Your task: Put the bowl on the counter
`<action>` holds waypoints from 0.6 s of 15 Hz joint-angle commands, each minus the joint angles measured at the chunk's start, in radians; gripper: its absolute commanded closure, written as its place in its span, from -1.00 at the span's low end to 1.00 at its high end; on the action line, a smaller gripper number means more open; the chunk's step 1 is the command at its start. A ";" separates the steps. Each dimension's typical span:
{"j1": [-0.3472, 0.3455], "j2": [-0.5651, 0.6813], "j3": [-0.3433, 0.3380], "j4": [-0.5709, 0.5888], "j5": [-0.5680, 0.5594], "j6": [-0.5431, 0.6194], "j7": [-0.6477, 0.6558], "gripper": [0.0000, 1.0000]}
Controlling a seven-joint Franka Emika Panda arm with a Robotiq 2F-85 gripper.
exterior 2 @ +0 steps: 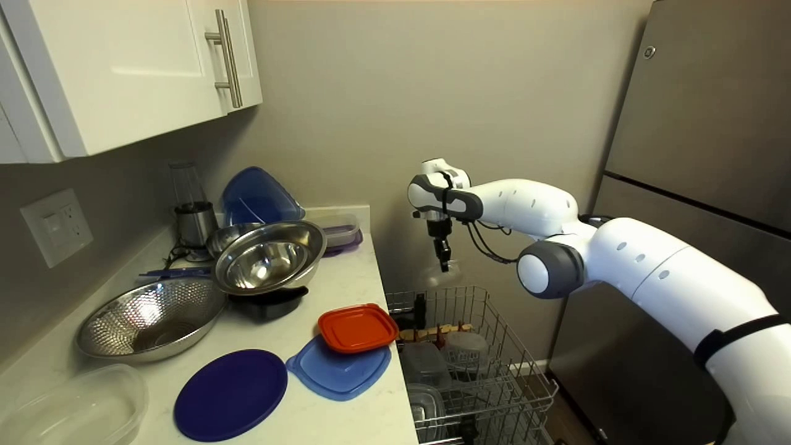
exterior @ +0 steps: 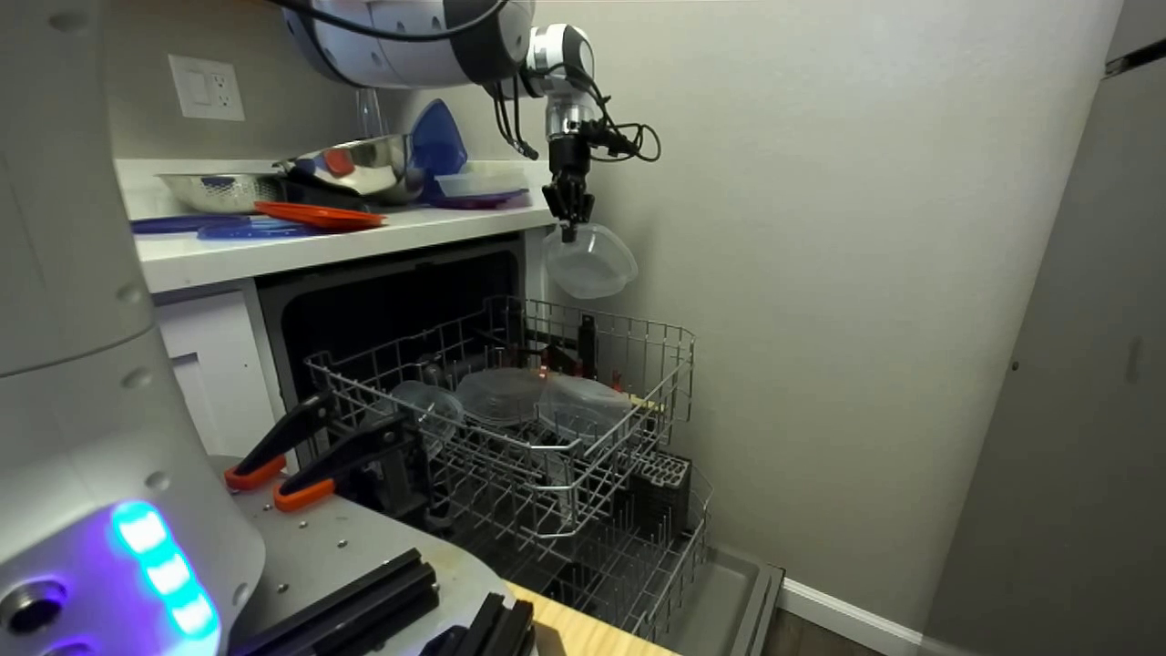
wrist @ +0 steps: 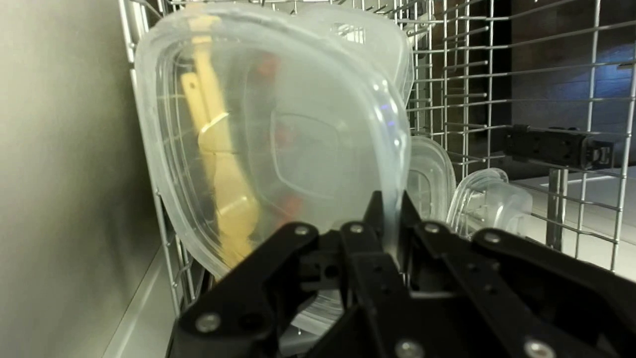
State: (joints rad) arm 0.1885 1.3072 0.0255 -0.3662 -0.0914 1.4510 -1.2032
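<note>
the tool (exterior: pixel 569 233) is clamped on the rim of the bowl (exterior: pixel 594 266), which is clear. in the wrist view its fingers (wrist: pixel 410 215) sit on either side of that rim, and the bowl spreads from them toward ten o'clock. the bowl hangs tilted in the air; in an exterior view its body lies toward the tool's five o'clock. in both exterior views the rack (exterior: pixel 556 447) is at six o'clock from the bowl, beneath it. the bowl is apart from the bench (exterior 2: pixel 346 420), out past its long edge, at four o'clock from the far end in an exterior view. the arm (exterior 2: pixel 673 266) reaches to the tool from four o'clock there.

the rack holds clear tubs (exterior: pixel 496 396) and yellow utensils (exterior: pixel 647 402); in the wrist view the utensils and red patches show through the bowl's wall, blurred.

on the bench, near the long edge, the red lid (exterior 2: pixel 358 327) lies partly on the blue lid (exterior 2: pixel 346 377), which shows at its seven o'clock. from the red lid, the steel bowls (exterior 2: pixel 266 259) are at ten o'clock, with the black dish (exterior 2: pixel 267 306) partly under them, the colander (exterior 2: pixel 148 327) at nine, the dark lid (exterior 2: pixel 232 395) at eight, and the big tub (exterior 2: pixel 80 402), partly out of view, between eight and nine. the blue dish (exterior 2: pixel 256 198) stands tilted at eleven.
</note>
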 commanded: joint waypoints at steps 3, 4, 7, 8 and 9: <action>0.100 -0.018 -0.007 -0.023 -0.035 0.045 -0.019 0.96; 0.115 -0.019 -0.002 -0.023 -0.030 0.042 -0.020 0.96; 0.165 -0.040 -0.035 -0.031 -0.067 -0.012 0.001 0.96; 0.182 -0.058 -0.057 -0.026 -0.094 -0.030 0.021 0.96; 0.199 -0.070 -0.075 -0.022 -0.120 -0.041 0.025 0.96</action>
State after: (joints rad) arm 0.3518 1.3003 -0.0019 -0.3645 -0.1448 1.4588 -1.2006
